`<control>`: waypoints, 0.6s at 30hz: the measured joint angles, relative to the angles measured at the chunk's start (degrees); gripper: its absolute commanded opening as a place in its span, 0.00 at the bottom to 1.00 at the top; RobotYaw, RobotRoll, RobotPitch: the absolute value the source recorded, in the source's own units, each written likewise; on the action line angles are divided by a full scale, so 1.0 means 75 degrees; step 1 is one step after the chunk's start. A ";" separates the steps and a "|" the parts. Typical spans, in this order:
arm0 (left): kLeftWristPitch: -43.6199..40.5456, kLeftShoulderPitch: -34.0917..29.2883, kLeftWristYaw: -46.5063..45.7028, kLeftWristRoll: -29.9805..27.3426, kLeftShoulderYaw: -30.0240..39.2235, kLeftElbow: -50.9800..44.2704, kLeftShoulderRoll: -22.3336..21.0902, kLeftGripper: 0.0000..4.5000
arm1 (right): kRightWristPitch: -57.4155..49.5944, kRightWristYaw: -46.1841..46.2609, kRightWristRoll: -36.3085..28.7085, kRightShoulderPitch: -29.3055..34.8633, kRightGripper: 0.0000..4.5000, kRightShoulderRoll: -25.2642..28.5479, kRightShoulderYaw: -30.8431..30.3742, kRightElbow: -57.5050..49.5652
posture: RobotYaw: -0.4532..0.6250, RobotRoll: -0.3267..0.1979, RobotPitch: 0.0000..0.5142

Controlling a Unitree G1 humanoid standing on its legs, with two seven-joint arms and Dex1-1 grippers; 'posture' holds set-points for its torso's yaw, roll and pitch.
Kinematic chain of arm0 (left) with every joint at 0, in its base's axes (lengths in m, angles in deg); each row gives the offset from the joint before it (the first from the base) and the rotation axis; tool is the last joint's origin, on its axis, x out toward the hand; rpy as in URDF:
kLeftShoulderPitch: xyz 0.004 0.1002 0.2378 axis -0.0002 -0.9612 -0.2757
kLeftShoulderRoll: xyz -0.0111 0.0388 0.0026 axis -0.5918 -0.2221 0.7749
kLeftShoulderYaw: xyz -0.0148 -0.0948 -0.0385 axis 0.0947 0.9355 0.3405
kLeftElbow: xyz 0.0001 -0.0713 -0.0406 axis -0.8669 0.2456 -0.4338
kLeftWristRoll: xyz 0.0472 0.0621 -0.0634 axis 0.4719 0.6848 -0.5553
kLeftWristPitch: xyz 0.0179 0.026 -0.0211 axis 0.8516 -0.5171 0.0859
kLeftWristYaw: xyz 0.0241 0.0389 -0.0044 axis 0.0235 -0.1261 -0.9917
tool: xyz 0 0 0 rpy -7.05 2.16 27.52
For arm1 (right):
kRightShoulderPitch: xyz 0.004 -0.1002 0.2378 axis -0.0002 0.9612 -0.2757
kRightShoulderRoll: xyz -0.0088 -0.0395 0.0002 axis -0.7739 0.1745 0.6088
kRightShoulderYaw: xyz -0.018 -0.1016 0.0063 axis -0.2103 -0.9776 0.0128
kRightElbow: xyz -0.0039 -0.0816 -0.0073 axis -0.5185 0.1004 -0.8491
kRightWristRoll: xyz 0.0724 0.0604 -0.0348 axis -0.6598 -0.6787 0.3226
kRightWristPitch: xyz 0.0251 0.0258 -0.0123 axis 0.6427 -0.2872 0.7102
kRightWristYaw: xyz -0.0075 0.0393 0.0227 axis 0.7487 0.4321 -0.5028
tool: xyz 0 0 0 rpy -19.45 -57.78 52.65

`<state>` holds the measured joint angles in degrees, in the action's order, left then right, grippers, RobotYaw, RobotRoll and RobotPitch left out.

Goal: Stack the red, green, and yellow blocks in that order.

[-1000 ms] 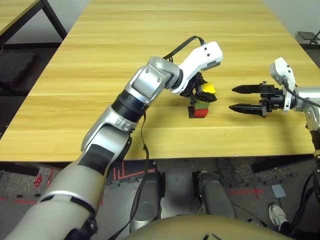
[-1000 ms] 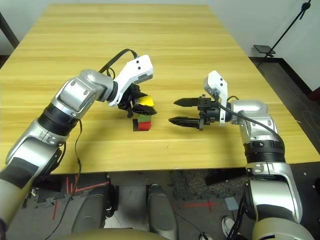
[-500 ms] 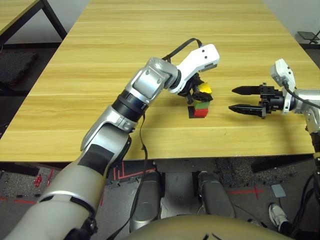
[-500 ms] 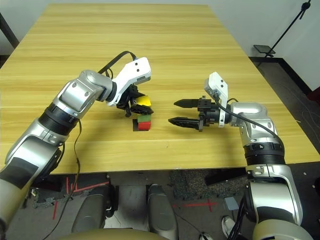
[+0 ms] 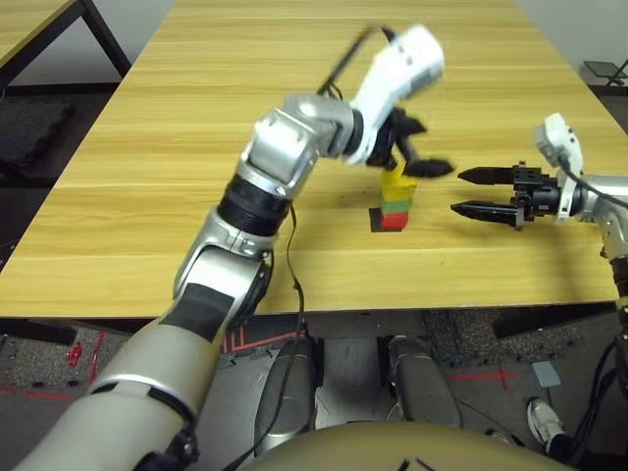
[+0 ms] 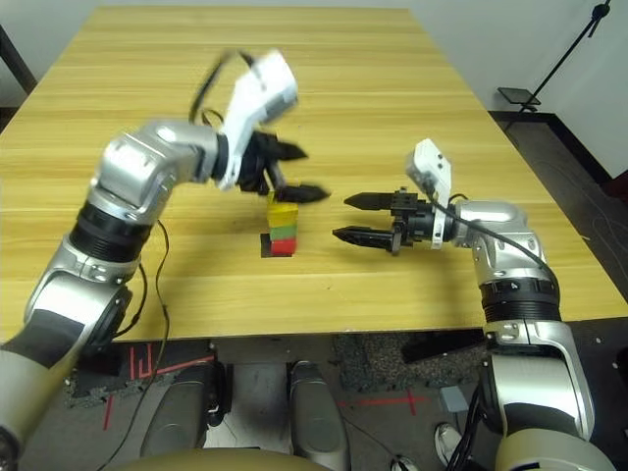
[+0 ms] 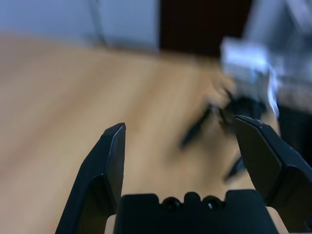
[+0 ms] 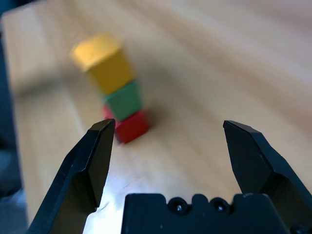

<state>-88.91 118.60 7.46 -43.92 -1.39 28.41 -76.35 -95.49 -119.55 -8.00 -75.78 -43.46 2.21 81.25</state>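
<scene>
Left fingers (image 6: 316,173) apart, nothing between them, over the tower and toward its far side; lower finger overlaps the yellow block's top edge in the head views, can't tell if touching. Right fingers (image 6: 340,217) also apart, empty, off to the tower's right, pointing at it.

Tower stands just below the left fingers, ahead of the right fingertips: red block (image 6: 283,247) at bottom, green block (image 6: 283,233) on it, yellow block (image 6: 283,215) on top. Red sits by/partly on the black patch (image 6: 266,247) on the wood surface (image 6: 392,294).

Risks: left lower finger could snag yellow if the arm swings sideways or dips, dragging it off green or toppling all three. Right fingers could knock the column if that arm moves inward. Order looks done; likely only a clean retreat remains.

Look: small plain cubes, matte, sharp-edged. Red bright, green duller, yellow strong with a lighter top face. Faces not perfectly lined up, yellow seems slightly turned, but column stands upright.
</scene>
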 measured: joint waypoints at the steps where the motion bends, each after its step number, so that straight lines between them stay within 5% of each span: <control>1: 0.0139 -0.0203 -0.0514 -0.0023 0.0517 -0.0137 -0.0060 0.99 | 0.0050 0.0433 0.0000 -0.0110 1.00 0.0024 0.0257 0.0264 | 0.52 0.47 0.17; 9: 0.2693 -0.3741 -0.2255 0.0756 0.2202 0.0260 -0.1382 0.99 | 0.2644 0.3518 0.0237 -0.0537 1.00 0.0076 0.1796 0.3747 | 0.53 0.44 0.20; 18: 0.5904 -0.5681 -0.3149 0.1351 0.2176 0.0945 -0.1140 0.99 | 0.4461 0.4775 0.0757 -0.0692 1.00 0.0345 0.2048 0.5968 | 0.56 0.45 0.21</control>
<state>-44.62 75.99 -16.16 -33.79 14.93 35.50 -84.90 -62.04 -83.74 -2.32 -80.97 -40.87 17.57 126.01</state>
